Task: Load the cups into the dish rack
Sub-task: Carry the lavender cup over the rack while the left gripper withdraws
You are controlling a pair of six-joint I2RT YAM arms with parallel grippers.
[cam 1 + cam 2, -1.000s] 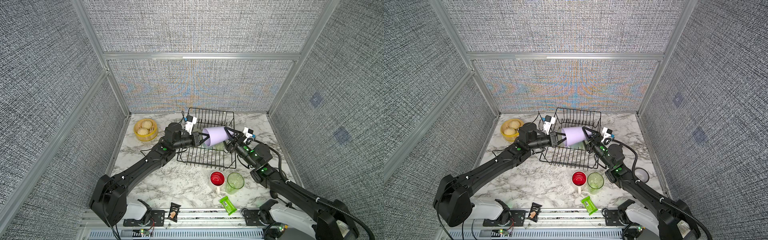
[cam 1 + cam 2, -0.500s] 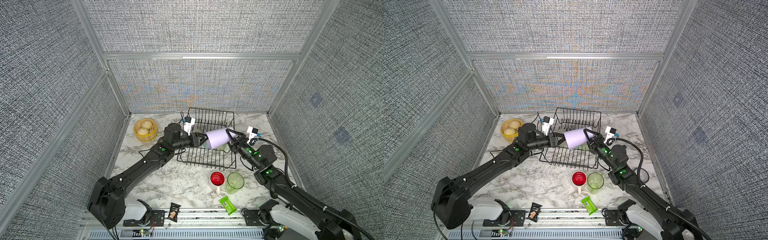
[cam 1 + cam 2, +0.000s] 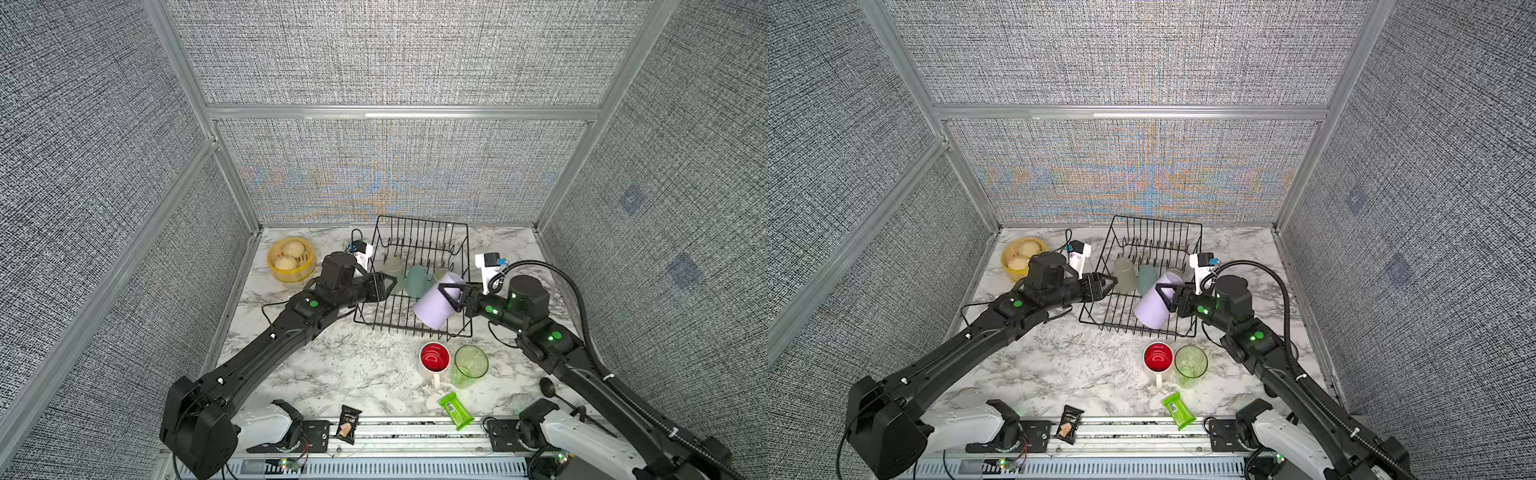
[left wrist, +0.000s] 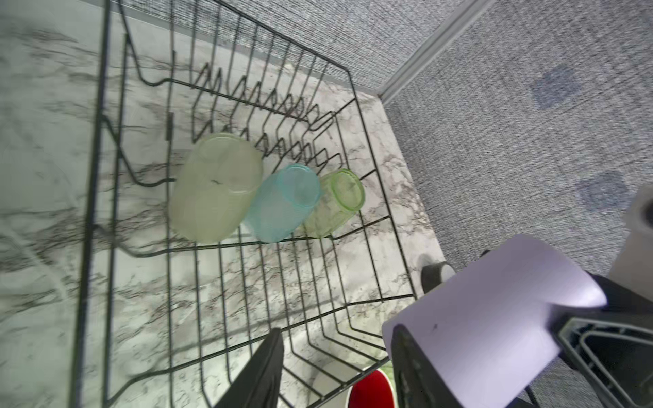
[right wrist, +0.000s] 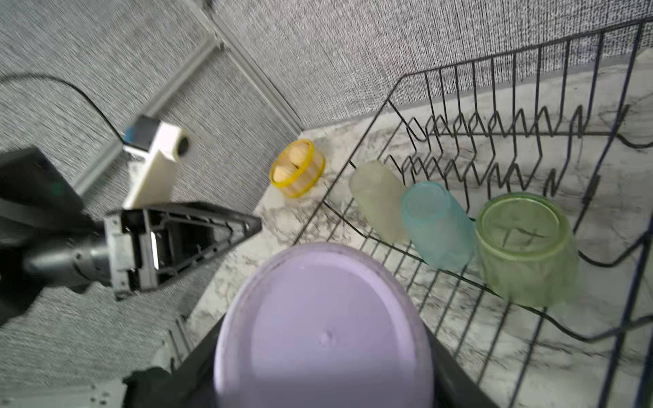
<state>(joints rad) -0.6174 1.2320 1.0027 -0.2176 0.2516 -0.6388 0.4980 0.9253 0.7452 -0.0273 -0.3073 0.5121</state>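
My right gripper (image 3: 446, 297) is shut on the lavender cup (image 3: 434, 305), which hangs tilted, mouth down and to the left, over the front right of the black wire dish rack (image 3: 415, 232). The right wrist view has the cup's base (image 5: 323, 325) between my fingers. Three cups lie in the rack: frosted yellow-green (image 3: 392, 270), teal (image 3: 417, 280) and clear green (image 3: 441, 274). My left gripper (image 3: 392, 282) stands open and empty at the rack's left side, apart from the lavender cup (image 4: 494, 318). A white red-lined mug (image 3: 434, 358) and a clear green tumbler (image 3: 469, 365) stand on the table in front of the rack.
A yellow steamer basket (image 3: 291, 259) with buns sits at the back left. Along the table's front edge lie a green packet (image 3: 456, 410) and a dark snack packet (image 3: 349, 424). A black spoon (image 3: 552, 390) lies by the right arm's base.
My left gripper has let go of the lavender cup, opened and drawn back to the left. My right gripper has carried the cup lower and toward the rack's front right.
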